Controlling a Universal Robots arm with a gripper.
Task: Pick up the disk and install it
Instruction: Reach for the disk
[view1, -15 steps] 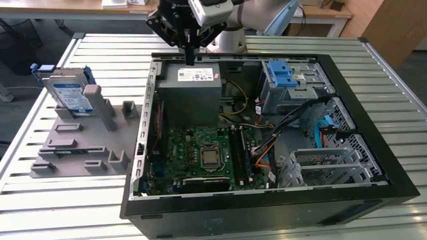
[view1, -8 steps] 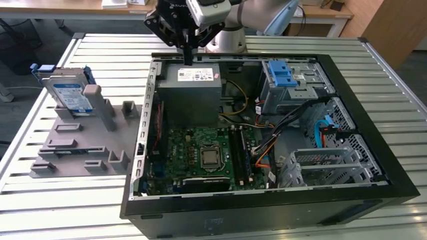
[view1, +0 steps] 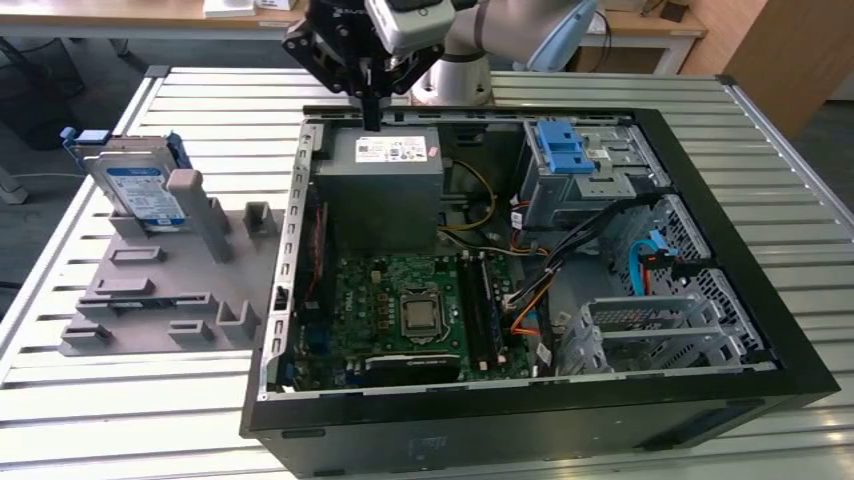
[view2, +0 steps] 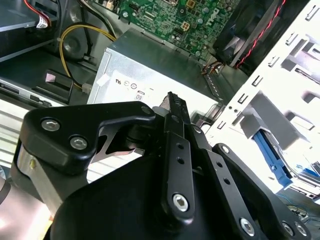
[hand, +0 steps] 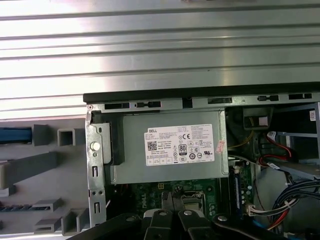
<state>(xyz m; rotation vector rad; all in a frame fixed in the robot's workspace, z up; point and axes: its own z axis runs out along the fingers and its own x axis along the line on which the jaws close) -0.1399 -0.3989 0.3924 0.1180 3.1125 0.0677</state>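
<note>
- The jaws, pressed together and empty, hang over the grey metal power-supply box (view1: 387, 190) in the open black computer case (view1: 534, 425).
- The silver, blue-framed disk (view1: 140, 190) stands upright in a grey plastic holder (view1: 147, 300), well apart from the jaws, outside the case.
- Reaching it shut, the jaws would topple the disk, not grip it.
- The case holds a green motherboard (view1: 367, 290) and loose cables (view1: 587, 235) that could snag.

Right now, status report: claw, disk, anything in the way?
Claw shut, empty, above the case near power supply. Disk upright in grey fixture, exterior view's left. Path looks open.
</note>
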